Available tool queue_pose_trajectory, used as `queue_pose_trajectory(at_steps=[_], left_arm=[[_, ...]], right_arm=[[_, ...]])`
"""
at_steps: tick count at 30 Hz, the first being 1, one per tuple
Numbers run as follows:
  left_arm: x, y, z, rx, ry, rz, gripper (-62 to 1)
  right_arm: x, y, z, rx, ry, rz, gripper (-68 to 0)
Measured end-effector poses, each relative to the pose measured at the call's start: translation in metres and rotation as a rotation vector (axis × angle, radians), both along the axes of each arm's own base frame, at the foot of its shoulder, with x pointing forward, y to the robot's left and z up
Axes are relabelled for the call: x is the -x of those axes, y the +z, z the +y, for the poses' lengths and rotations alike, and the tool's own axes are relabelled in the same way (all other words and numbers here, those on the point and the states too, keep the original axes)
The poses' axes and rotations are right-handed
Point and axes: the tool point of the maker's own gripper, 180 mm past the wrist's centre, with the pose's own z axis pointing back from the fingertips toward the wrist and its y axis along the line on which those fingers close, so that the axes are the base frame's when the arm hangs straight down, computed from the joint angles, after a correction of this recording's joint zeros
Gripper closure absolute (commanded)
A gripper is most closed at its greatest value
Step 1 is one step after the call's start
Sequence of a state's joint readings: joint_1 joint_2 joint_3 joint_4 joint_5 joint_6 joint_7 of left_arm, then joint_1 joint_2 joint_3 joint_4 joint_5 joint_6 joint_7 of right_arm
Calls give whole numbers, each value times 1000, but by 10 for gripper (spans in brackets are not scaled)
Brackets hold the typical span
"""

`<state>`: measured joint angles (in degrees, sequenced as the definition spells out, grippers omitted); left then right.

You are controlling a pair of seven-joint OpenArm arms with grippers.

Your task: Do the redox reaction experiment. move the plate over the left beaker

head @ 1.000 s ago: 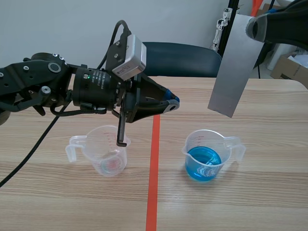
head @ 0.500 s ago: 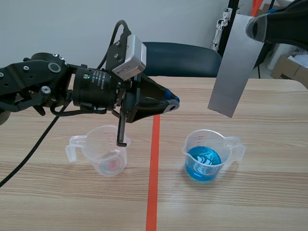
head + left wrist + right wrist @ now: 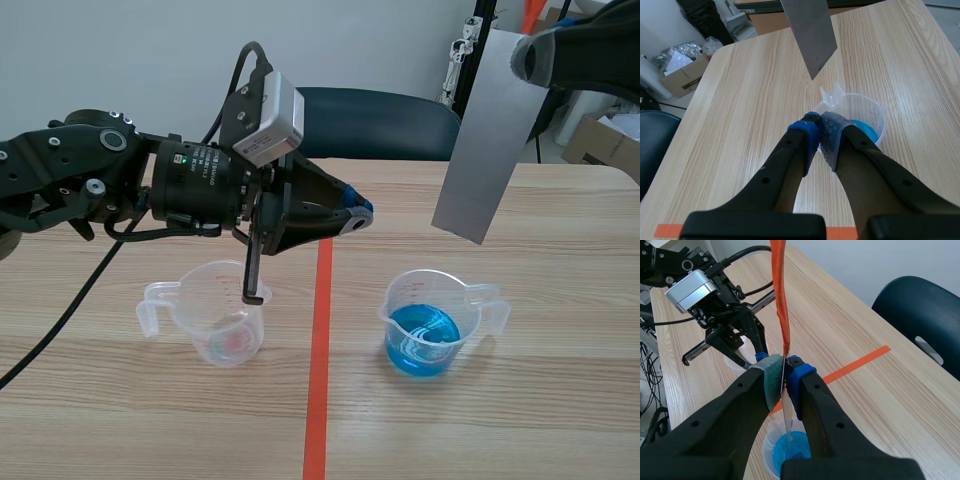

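The right hand (image 3: 785,371) grips the grey plate (image 3: 485,140) upright, high above the blue-filled cup (image 3: 428,325) on the desk's (image 3: 560,420) right side. The left hand (image 3: 357,214), closed on nothing, hangs near the clear cup (image 3: 215,322), well apart from the plate.

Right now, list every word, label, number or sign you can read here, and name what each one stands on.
Nothing here is clear enough to quote.
left beaker: red scale marks on its wall, too small to read.
right beaker: no print can be made out.
plate: plain grey, no marking.
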<state>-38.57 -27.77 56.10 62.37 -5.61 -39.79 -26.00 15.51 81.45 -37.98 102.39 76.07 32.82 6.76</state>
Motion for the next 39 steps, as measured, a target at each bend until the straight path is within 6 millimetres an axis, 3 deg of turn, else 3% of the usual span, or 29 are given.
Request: queue_pose_trajectory(at_steps=[7,15,21,25,35,39], left_arm=[[4,4,10,50,0,21,-27],[25,-27,68,57,95,156,-27],[31,-30,114,105,206,189,-27],[39,-39,142,111,291,203,-27],[76,-47,188,218,457,272,-27],[93,-48,202,259,514,286,-27]], right_arm=[[0,0,0,0,0,0,-6],[0,-5,7,-3,10,-10,-6],[-8,-11,12,12,-20,-19,-6],[-14,-2,18,-13,-20,-47,-6],[-20,-13,43,42,9,-27,-6],[-23,-8,60,31,34,-32,-6]])
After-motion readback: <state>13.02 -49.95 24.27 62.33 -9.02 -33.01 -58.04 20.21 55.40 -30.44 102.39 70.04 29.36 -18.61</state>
